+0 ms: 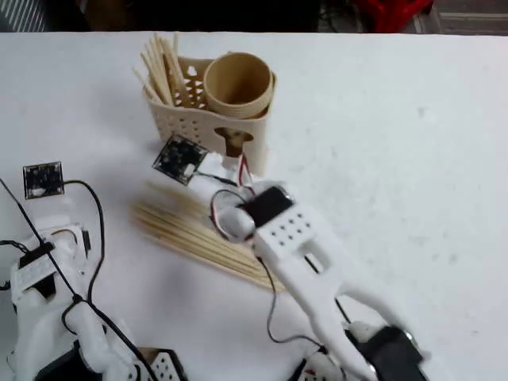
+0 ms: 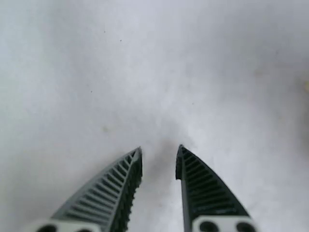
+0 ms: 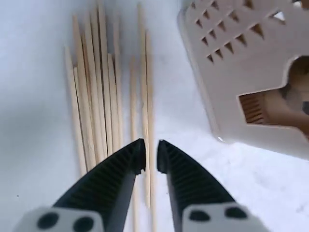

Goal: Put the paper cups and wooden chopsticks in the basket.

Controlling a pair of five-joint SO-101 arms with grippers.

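Observation:
A cream perforated basket point(image 1: 208, 127) stands at the table's far middle, holding stacked paper cups point(image 1: 238, 79) and a bunch of wooden chopsticks point(image 1: 163, 67). Several more chopsticks point(image 1: 190, 234) lie in a flat pile on the table in front of it. My right gripper point(image 3: 150, 155) is down at the pile's end nearest the basket point(image 3: 231, 58), its fingers closed to a narrow gap over two chopsticks point(image 3: 146, 96) that lie level with the others point(image 3: 96, 96). My left gripper point(image 2: 158, 152) hovers open over bare white table with nothing between its fingers.
The right arm point(image 1: 302, 246) stretches from the front right across the chopstick pile. At the front left corner the left arm point(image 1: 48, 278) sits with black cables around it. A cup's brown side point(image 3: 270, 104) shows through the basket's handle hole.

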